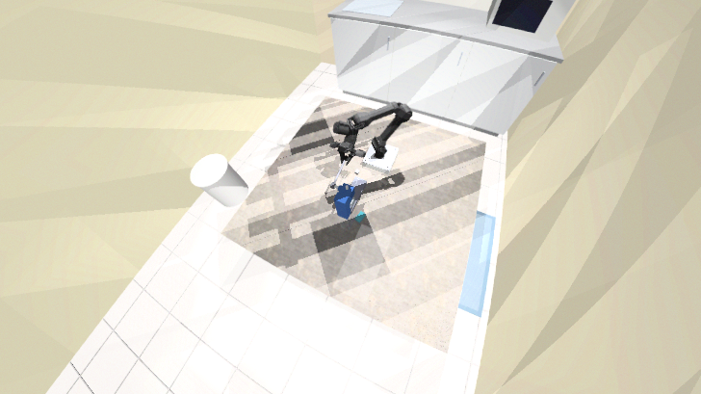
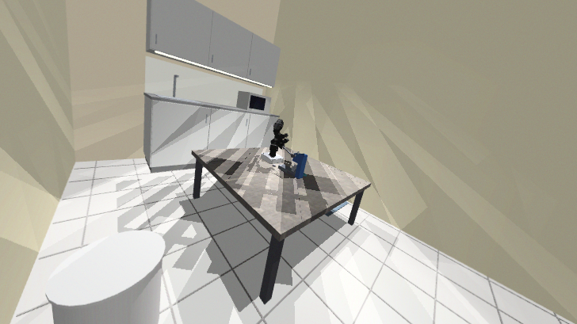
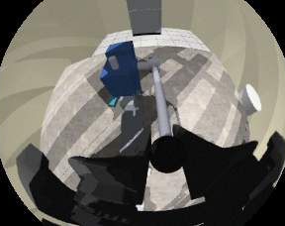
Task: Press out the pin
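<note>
The blue press [image 1: 343, 203] [image 2: 301, 165] [image 3: 121, 76] stands upright on the table. Its grey lever [image 1: 334, 183] [image 3: 161, 101] runs from the pivot at the press's side toward the arm; in the exterior view its gripper end is a little higher than the pivot. My gripper [image 1: 345, 158] [image 3: 161, 128] is shut on the black ball knob [image 3: 168, 156] at the lever's end. The grey press bed [image 3: 133, 121] lies low in front of the press, partly in shadow. A small teal thing [image 1: 360, 216] [image 3: 112, 101] lies beside the press's foot. The block, pin and cup cannot be told apart clearly.
The arm's white base plate [image 1: 381, 164] [image 2: 272, 158] sits on the table [image 1: 424, 285] [image 2: 255, 194] behind the press. A white cylinder [image 1: 220, 179] [image 2: 106, 273] stands off the table's side. Counter cabinets [image 1: 413, 68] [image 2: 178, 137] are behind.
</note>
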`<state>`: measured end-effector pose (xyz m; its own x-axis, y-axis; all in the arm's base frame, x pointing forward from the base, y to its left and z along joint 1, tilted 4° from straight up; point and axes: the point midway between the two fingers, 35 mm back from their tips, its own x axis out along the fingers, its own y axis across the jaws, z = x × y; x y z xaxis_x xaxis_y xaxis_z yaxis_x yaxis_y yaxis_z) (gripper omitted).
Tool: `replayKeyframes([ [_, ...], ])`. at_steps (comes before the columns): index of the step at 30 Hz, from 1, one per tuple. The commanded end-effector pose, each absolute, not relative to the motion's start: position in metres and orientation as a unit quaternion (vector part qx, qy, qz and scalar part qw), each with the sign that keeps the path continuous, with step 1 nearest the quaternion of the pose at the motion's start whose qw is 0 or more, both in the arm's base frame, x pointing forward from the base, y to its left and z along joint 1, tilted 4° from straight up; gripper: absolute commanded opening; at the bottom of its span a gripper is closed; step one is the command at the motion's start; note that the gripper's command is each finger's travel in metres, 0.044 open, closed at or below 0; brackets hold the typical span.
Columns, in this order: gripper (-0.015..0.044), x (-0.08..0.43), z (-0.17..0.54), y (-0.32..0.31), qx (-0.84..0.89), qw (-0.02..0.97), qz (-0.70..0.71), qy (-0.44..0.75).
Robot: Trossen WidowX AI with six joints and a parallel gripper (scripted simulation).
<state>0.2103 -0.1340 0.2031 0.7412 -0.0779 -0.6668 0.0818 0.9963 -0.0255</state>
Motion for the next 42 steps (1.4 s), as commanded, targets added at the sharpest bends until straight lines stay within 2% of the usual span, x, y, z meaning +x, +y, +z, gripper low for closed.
replayKeyframes([
  [1,0.0000,0.214,0.216,-0.134,-0.001,0.937,-0.042,0.346],
  [42,0.0000,0.239,0.264,-0.134,-0.001,0.938,-0.042,0.345],
])
